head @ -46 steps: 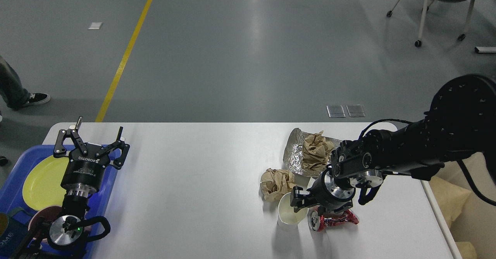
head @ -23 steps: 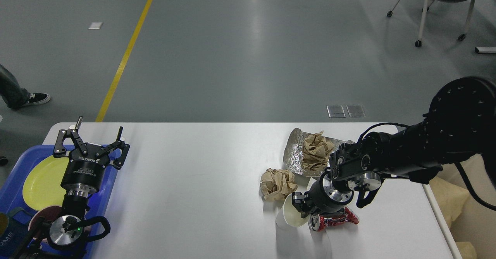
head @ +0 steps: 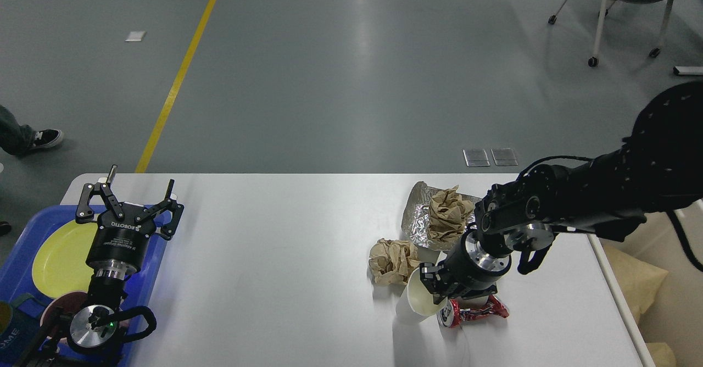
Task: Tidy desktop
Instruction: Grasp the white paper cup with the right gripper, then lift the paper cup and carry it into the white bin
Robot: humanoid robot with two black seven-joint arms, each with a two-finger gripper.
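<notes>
Right gripper (head: 436,290) now clamps the cup (head: 420,300), tilted, lifted off the desktop (head: 285,257) near right edge; left gripper (head: 130,202) idle, open.

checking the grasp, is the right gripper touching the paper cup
Touching. The head view shows the right gripper closed on the rim of the paper cup, which is tilted up off the desktop.

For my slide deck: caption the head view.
Right gripper lifts a tilted paper cup off the desktop; left gripper waits open.
</notes>
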